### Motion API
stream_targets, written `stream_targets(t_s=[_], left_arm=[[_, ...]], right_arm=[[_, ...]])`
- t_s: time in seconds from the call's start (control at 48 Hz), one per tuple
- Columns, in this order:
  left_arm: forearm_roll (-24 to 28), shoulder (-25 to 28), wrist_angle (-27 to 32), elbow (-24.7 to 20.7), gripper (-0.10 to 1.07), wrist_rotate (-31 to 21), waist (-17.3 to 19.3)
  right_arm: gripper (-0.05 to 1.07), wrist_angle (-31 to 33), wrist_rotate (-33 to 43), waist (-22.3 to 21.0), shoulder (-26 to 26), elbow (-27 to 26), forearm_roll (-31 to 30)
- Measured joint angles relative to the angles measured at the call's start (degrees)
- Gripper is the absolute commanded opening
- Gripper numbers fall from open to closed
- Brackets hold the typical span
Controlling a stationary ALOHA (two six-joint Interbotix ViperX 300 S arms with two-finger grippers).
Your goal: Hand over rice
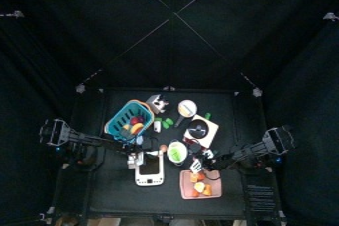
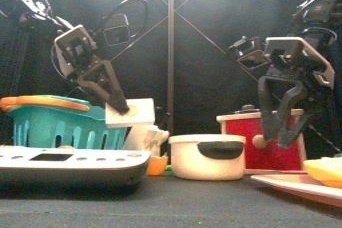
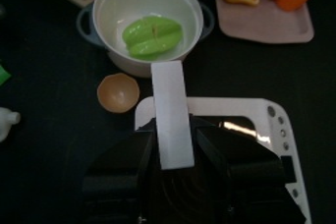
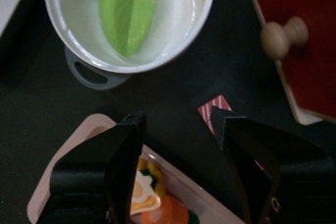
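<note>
My left gripper (image 3: 172, 132) is shut on a flat white packet (image 3: 170, 95), which I take for the rice. It holds the packet in the air above the white scale (image 3: 269, 130), close to the white pot (image 3: 94, 31). In the front view the packet (image 2: 116, 99) hangs tilted in front of the right end of the teal basket. My right gripper (image 4: 184, 130) is open and empty. It hangs over the edge of the pink plate, seen at the right in the front view (image 2: 283, 122).
The pot holds a green vegetable (image 3: 153, 33). A teal basket (image 2: 54, 122) stands back left, the scale (image 2: 67, 162) front left. A pink plate (image 2: 301, 182) with food is front right. There is a small orange bowl (image 3: 117, 92) and a small red packet (image 4: 214, 105).
</note>
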Motion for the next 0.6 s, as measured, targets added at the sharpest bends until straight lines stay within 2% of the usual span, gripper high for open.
stream_targets(t_s=[0.167, 0.396, 0.604], left_arm=[[-1.2, -2.8, -7.1, 1.6, 0.66, -0.1, -0.1], [-4.7, -7.0, -17.1, 5.5, 0.66, -0.8, -0.6], [-10.5, -9.1, -20.2, 7.5, 0.66, -3.0, -0.7]], right_arm=[[0.88, 0.1, 0.0, 1.8, -1.0, -1.7, -8.7], [0.88, 0.4, 0.0, 2.6, -1.8, -3.9, -26.2], [0.88, 3.0, -0.1, 2.4, -1.0, -6.6, -44.9]])
